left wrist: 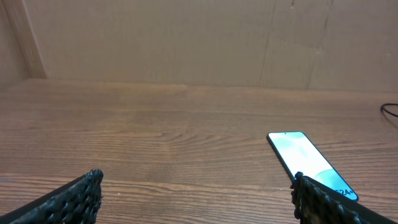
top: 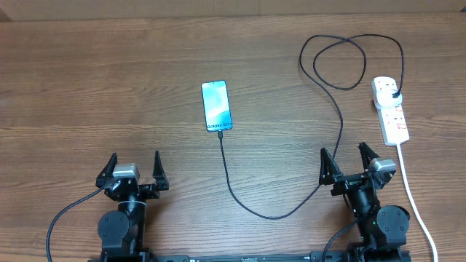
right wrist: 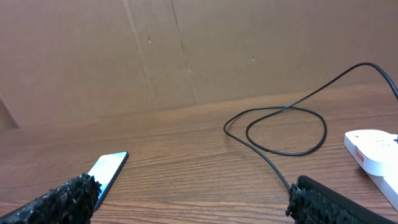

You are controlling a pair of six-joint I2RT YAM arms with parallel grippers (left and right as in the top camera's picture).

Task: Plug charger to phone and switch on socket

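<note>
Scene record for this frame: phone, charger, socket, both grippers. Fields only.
phone: flat on table, screen up, lit
charger: black cable, tip at phone's near edge, looks plugged in; plug seated in socket
socket: white strip, far right; switch position not readable
left gripper: open, empty
right gripper: open, empty; cable runs close by

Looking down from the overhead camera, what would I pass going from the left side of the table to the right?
left gripper → phone → right gripper → socket. The charger is left out: its black cable stretches from the phone's edge all the way over to the socket.
</note>
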